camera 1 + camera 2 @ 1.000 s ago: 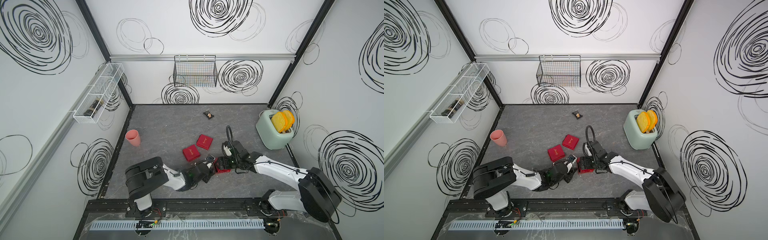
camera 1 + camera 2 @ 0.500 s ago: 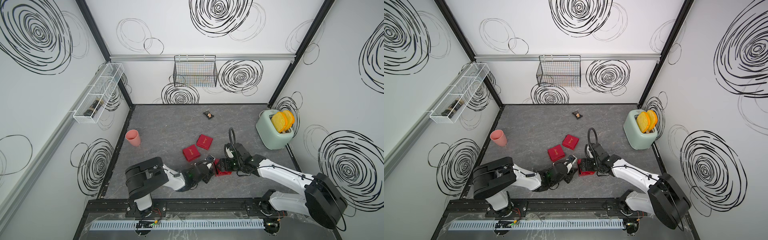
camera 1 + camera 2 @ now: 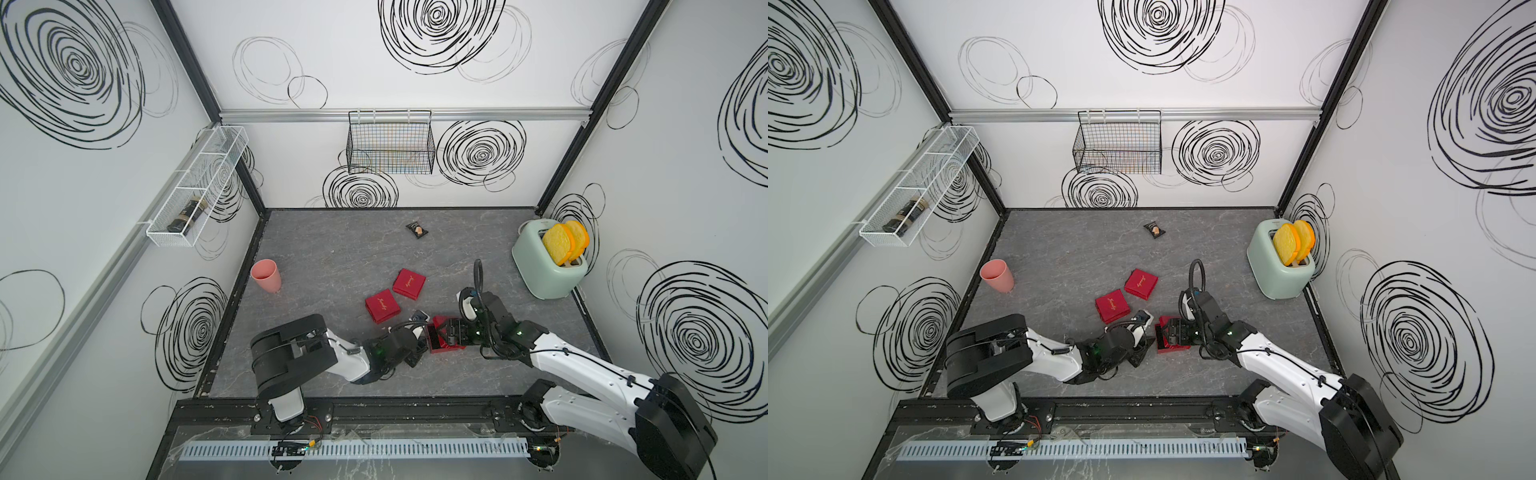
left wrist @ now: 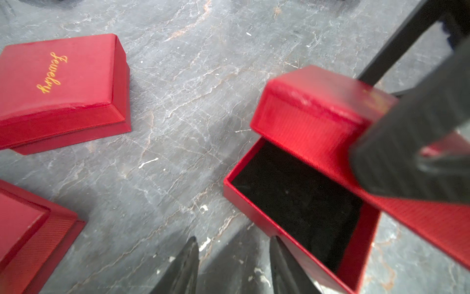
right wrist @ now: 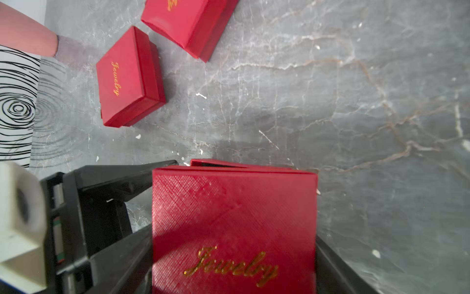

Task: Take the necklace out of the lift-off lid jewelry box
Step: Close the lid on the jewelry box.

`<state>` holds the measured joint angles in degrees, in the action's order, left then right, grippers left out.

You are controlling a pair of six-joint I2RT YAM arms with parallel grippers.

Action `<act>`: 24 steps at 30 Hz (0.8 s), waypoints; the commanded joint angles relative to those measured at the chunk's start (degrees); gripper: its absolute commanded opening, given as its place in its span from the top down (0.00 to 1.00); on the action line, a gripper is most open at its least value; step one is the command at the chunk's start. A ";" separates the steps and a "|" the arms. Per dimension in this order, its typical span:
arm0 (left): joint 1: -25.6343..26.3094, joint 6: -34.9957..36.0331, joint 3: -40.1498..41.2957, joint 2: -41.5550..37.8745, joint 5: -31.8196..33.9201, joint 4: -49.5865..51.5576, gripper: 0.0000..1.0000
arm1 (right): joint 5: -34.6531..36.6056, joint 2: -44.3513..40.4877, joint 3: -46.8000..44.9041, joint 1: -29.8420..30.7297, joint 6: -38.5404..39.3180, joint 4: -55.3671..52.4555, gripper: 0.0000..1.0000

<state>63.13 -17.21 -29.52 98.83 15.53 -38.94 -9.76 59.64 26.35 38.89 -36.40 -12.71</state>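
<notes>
The red lift-off lid jewelry box sits at the front middle of the table. In the right wrist view its lid, marked "Jewelry" in gold, is clamped between my right gripper's fingers. The lid is raised and tilted over the base. The base's black lining shows bare, and the lid covers the far part of it. The necklace is not visible in any view. My left gripper is open just beside the base with only table between its fingers, and one fingertip is against the base's outer wall.
Two closed red jewelry boxes lie just behind the open one. A pink cup stands at the left edge. A mint toaster is at the right, and a small dark packet lies near the back wall.
My right arm has shifted slightly to the right with the lid in its grip. The left gripper has barely moved.
</notes>
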 commanded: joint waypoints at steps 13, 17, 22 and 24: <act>0.59 -0.95 -0.09 -0.83 -0.08 -2.21 0.52 | -0.99 1.42 -1.56 -0.21 -3.11 4.61 0.15; 0.67 -0.88 -0.17 -0.80 0.02 -2.19 0.52 | -1.47 2.17 -1.74 -0.13 -3.10 5.53 0.16; 0.63 -0.68 -0.28 -0.67 0.12 -2.19 0.52 | 0.02 2.54 -1.57 0.12 -2.23 4.85 0.16; 0.67 -0.64 -0.43 -0.65 0.29 -2.11 0.52 | 1.36 2.25 -1.24 0.22 -1.81 3.89 0.16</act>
<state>63.40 -17.21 -29.52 98.83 15.51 -38.94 -10.28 61.63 25.21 38.92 -38.50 -8.29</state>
